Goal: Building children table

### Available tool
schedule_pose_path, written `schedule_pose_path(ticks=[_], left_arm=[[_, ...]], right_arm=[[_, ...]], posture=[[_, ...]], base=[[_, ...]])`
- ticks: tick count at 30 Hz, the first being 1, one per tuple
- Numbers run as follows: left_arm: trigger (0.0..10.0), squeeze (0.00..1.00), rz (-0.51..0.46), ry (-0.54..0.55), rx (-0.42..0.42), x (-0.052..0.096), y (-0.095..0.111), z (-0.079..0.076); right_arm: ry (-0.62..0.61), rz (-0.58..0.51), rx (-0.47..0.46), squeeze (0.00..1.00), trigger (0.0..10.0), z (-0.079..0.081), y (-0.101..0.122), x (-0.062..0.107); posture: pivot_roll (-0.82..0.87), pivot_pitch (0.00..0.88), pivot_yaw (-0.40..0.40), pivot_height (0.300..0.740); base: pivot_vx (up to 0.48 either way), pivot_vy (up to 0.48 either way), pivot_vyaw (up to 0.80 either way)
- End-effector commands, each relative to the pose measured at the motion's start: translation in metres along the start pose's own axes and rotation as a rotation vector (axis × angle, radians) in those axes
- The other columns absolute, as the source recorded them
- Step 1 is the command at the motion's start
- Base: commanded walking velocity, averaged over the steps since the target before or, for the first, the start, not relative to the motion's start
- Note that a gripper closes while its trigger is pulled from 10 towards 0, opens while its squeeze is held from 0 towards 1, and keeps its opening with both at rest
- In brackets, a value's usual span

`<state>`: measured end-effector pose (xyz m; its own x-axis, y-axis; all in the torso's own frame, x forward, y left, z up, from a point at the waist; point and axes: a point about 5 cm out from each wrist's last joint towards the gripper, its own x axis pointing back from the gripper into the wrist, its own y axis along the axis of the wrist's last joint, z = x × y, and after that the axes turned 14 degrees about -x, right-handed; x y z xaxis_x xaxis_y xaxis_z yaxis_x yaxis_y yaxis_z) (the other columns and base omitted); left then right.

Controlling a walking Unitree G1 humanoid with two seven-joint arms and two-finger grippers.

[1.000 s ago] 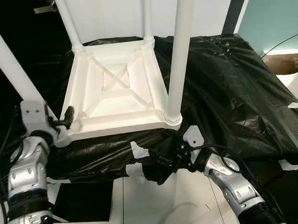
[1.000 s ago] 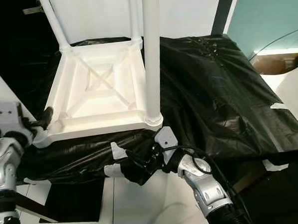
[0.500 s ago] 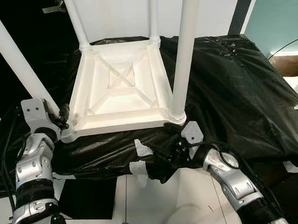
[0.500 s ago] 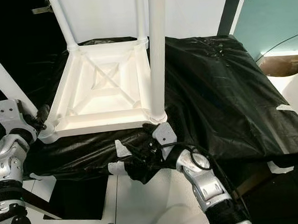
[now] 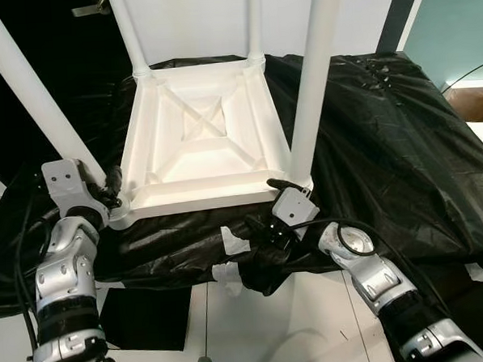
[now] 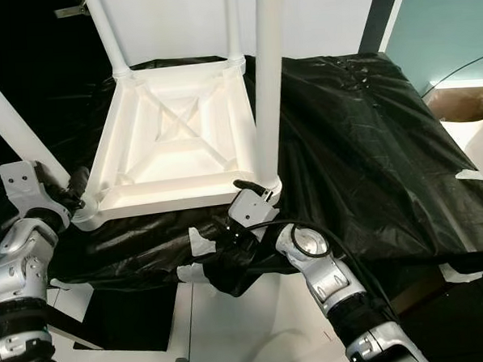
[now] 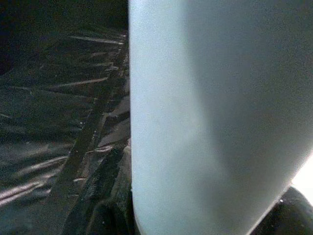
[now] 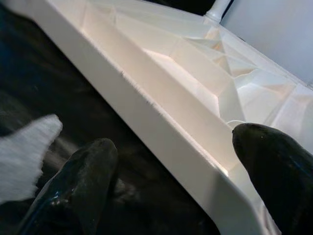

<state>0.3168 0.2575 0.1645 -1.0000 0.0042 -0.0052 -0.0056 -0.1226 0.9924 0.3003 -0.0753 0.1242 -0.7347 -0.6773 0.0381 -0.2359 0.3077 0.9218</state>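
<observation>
A white children's table (image 5: 199,151) lies upside down on a surface draped in black plastic sheet (image 5: 384,125), its legs pointing up. My left gripper (image 5: 111,192) is at the near-left corner, shut around the base of the near-left leg (image 5: 34,94). In the left wrist view that leg (image 7: 205,112) stands between dark fingers (image 7: 105,196). My right gripper (image 5: 269,204) is at the near-right corner beside the near-right leg (image 5: 313,72). It is open and straddles the table's front rim (image 8: 161,127), one finger (image 8: 274,166) inside the frame and the other outside, over the plastic.
White tape patches (image 5: 235,240) hold the black sheet at its front edge. Below is white floor (image 5: 233,335) with a black mat (image 5: 143,320). A teal wall (image 5: 460,15) and a brown box (image 5: 472,104) are at the right. The two far legs rise at the back.
My right gripper has moved from over the sheet's front edge to the table's near-right corner and now straddles the rim. The left gripper stays at the near-left leg. The camera shifted slightly.
</observation>
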Motion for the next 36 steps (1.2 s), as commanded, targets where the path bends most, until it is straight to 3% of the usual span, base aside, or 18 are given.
schedule_pose_path(ticks=[1,3,4,6,7,10,11,12,15,20,23,27,36], left_arm=[[0.0,0.0,-0.091,-0.113,0.137,-0.001,0.014,-0.023],[0.4,0.0,-0.095,-0.124,0.141,0.0,0.016,-0.026],[10.0,0.0,-0.103,-0.132,0.155,0.001,0.018,-0.029],[9.9,0.0,-0.113,-0.136,0.169,0.002,0.021,-0.032],[8.6,0.0,-0.127,-0.135,0.195,0.004,0.024,-0.034],[8.3,0.0,-0.13,-0.135,0.199,0.008,0.026,-0.036],[8.3,0.0,-0.13,-0.135,0.199,0.008,0.026,-0.036],[10.0,0.0,-0.124,-0.136,0.193,0.009,0.026,-0.037],[10.0,0.0,-0.126,-0.144,0.186,0.012,0.027,-0.04],[10.0,0.0,-0.114,-0.193,0.142,0.021,0.03,-0.05],[10.0,0.0,-0.116,-0.202,0.137,0.022,0.03,-0.052],[10.0,0.0,-0.114,-0.228,0.127,0.026,0.03,-0.057],[10.0,0.0,-0.126,-0.269,0.141,0.031,0.037,-0.066]], right_arm=[[0.006,0.027,0.083,0.0,10.0,0.0,-0.005,-0.001],[0.006,0.031,0.115,0.0,10.0,-0.001,-0.005,-0.002],[0.002,0.039,0.149,0.0,10.0,-0.003,-0.006,-0.003],[0.003,0.049,0.174,0.0,10.0,-0.004,-0.007,-0.005],[-0.006,0.055,0.237,0.0,10.0,-0.007,-0.007,-0.006],[-0.019,0.06,0.312,0.0,10.0,-0.01,-0.008,-0.009],[-0.019,0.06,0.312,0.0,10.0,-0.01,-0.008,-0.009],[-0.026,0.064,0.349,0.0,10.0,-0.012,-0.008,-0.01],[-0.049,0.072,0.399,0.0,10.0,-0.015,-0.009,-0.012],[-0.136,0.113,0.619,0.0,10.0,-0.034,-0.012,-0.02],[-0.148,0.113,0.653,0.0,10.0,-0.036,-0.012,-0.021],[-0.193,0.127,0.788,0.0,10.0,-0.047,-0.014,-0.027],[-0.239,0.119,0.903,0.0,10.0,-0.052,-0.012,-0.039]], posture=[[0.06,0.026,-0.024,0.74],[0.06,0.027,-0.025,0.74],[0.06,0.028,-0.028,0.74],[0.06,0.028,-0.028,0.74],[0.06,0.03,-0.031,0.74],[0.06,0.032,-0.03,0.74],[0.06,0.032,-0.03,0.74],[0.06,0.032,-0.03,0.74],[0.06,0.032,-0.03,0.74],[0.07,0.033,-0.034,0.74],[0.07,0.034,-0.036,0.74],[0.07,0.032,-0.037,0.74],[0.07,0.034,-0.036,0.74]], base=[[0.0,0.0,0.0],[0.0,0.0,0.0],[0.0,0.0,0.0],[0.0,0.0,0.0],[0.0,0.0,0.0],[0.0,0.0,0.0],[0.0,0.0,0.0],[0.0,0.0,0.0],[0.0,0.0,0.0],[0.0,0.0,0.0],[0.0,0.0,0.0],[0.0,0.0,0.0],[0.0,0.0,0.0]])
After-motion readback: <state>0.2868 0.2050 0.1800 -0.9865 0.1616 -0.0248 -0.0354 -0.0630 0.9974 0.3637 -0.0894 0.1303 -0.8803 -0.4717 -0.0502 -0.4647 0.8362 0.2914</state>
